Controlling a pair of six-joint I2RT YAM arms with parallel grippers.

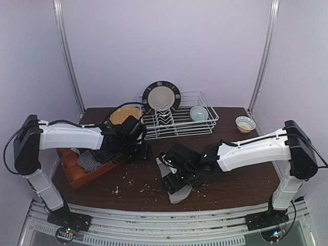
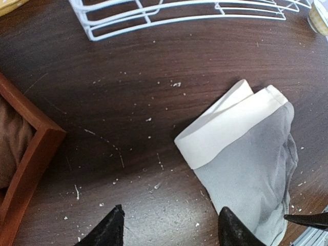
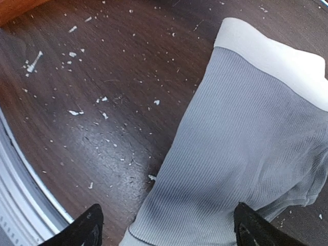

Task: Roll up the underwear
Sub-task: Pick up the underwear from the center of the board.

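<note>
A grey-beige underwear [image 1: 179, 193] with a white waistband lies flat and folded on the dark table near the front edge. It also shows in the left wrist view [image 2: 253, 164] and in the right wrist view [image 3: 246, 138]. My right gripper [image 1: 177, 178] is open right above it, its jaws [image 3: 171, 230] spanning the garment's left edge. My left gripper [image 1: 144, 150] is open and empty, its jaws [image 2: 171, 230] over bare table just left of the garment. A dark striped underwear [image 1: 90, 161] lies in the wooden tray [image 1: 78, 177] at the left.
A white wire dish rack [image 1: 197, 127] at the back holds a dark-rimmed plate [image 1: 161, 96] and a pale blue bowl [image 1: 199, 113]. A small bowl [image 1: 245, 123] stands right of it, a yellow dish [image 1: 124, 115] left of it. Crumbs litter the table.
</note>
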